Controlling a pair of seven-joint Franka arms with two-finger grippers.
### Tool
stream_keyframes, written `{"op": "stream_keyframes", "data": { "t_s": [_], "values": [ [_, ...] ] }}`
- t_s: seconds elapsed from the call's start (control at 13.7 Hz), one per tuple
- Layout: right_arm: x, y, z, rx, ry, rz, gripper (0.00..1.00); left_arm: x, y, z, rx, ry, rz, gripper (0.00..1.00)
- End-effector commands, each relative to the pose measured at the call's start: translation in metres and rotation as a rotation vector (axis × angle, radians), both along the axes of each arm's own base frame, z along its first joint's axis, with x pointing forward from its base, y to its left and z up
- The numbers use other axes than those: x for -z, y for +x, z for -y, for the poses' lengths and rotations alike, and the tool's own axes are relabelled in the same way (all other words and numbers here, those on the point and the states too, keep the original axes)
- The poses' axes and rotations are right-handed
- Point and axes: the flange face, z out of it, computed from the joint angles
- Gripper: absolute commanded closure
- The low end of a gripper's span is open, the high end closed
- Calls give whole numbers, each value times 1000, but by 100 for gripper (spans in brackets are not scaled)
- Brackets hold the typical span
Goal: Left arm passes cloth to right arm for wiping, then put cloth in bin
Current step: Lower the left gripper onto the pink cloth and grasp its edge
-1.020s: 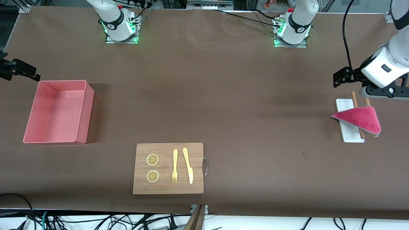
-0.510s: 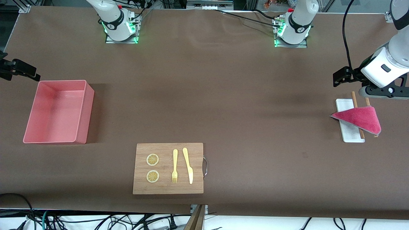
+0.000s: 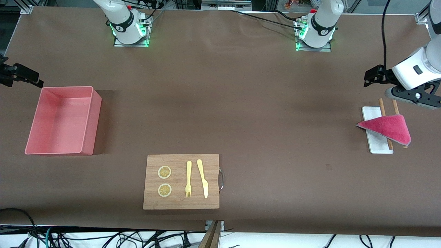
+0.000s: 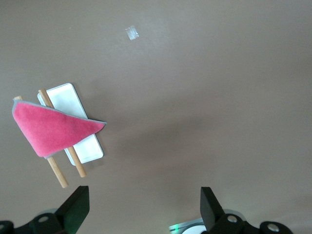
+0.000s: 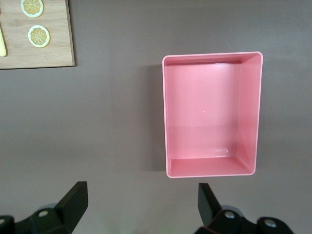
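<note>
**Left arm shifts above the cloth; nothing picked up yet**

The table (image 3: pixel 241 103) looks the same as a second ago; only the left arm (image 3: pixel 418 70) has moved. Its wrist has drifted toward that arm's end of the table and tipped, so the left gripper (image 4: pixel 141 207) now hangs over bare table just beside the cloth. I read this as lining up for the first pick (the handover and the wiping are all still to come). Its jaws are spread wide and hold nothing.

The right arm waits, its right gripper (image 5: pixel 139 204) high up near the bin (image 3: pixel 88 120), jaws likewise spread and empty. The bin, a pink tub, is empty, toward the right arm's end of the table.

The wooden board (image 3: pixel 181 203), with lemon slices, fork and knife, lies nearest the front camera.

The cloth (image 3: pixel 389 127) is crimson-pink and fuzzy, folded to a triangle with a thin grey edge. It lies draped over a white tray (image 3: pixel 379 146) and two wooden sticks (image 3: pixel 381 103), toward the left arm's end.
</note>
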Motion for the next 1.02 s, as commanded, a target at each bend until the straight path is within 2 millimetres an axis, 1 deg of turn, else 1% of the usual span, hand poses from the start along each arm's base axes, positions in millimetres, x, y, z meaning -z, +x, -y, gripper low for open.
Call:
{"op": "stream_keyframes", "data": {
  "t_s": [0.0, 0.22, 0.29, 0.36, 0.44, 0.51, 0.58, 0.66, 0.73, 0.8, 0.87, 0.95],
  "values": [
    [-4, 0, 1, 12, 16, 1, 0, -2, 1, -18, 182, -40, -30, 0],
    [-4, 0, 1, 12, 18, 1, 0, 12, 5, -60, 326, -81, -58, 0],
    [-4, 1, 0, 10, 18, 1, 0, 22, 8, -73, 391, -105, -75, 0],
    [-4, 1, 0, 10, 18, 1, 0, 29, 10, -82, 467, -125, -88, 0],
    [-4, 1, -1, 9, 18, 1, 0, 36, 11, -89, 505, -141, -100, 0],
    [-4, 1, -1, 9, 18, 1, 0, 59, 16, -109, 489, -152, -131, 0],
    [-4, 1, -1, 9, 18, 3, 0, 87, 23, -129, 466, -170, -164, 0],
    [-4, 1, -1, 9, 18, 1, 0, 105, 36, -139, 512, -175, -143, 0],
    [-4, 1, -1, 9, 18, 1, 0, 109, 53, -150, 605, -130, -98, 0],
    [-4, 1, -1, 9, 18, 1, 0, 120, 62, -157, 691, -74, -116, 0],
    [-4, 1, -1, 9, 18, 1, 0, 140, 69, -163, 726, -48, -147, 2],
    [-4, 1, -1, 9, 18, 3, 0, 156, 76, -171, 748, -36, -140, 13]
  ]
}}
